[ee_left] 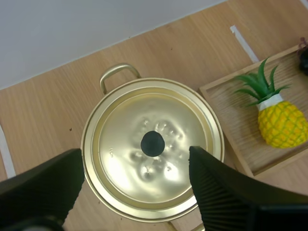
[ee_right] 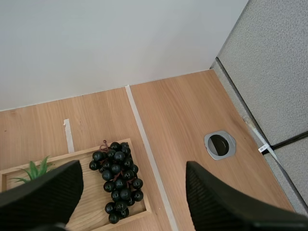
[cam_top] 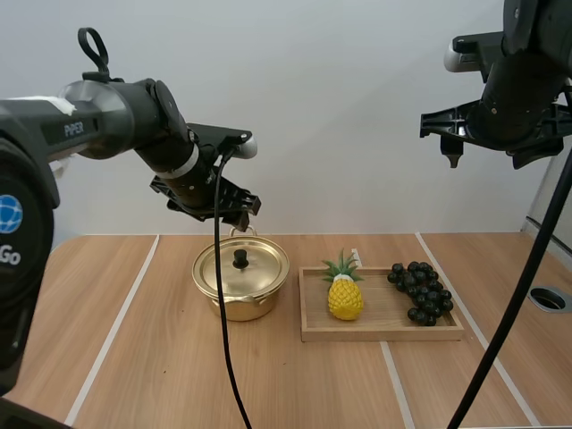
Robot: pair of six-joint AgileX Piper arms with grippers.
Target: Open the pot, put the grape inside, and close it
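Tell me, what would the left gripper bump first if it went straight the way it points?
Probably the lid of the pot: the left gripper points down at it, with its open fingers on either side of the black knob. Depth is hard to judge.

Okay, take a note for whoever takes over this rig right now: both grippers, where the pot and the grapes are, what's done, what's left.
Left gripper: open, hovering above the lid's black knob, not touching it.
Right gripper: open, holding nothing, high above the grape end of the wooden tray.
Pot: on the table, left of the tray, with its lid on.
Grapes: on the tray's right side, with a toy pineapple on its left side.
Done: nothing yet.
Left: lift the lid, put the grapes in the pot, close it.
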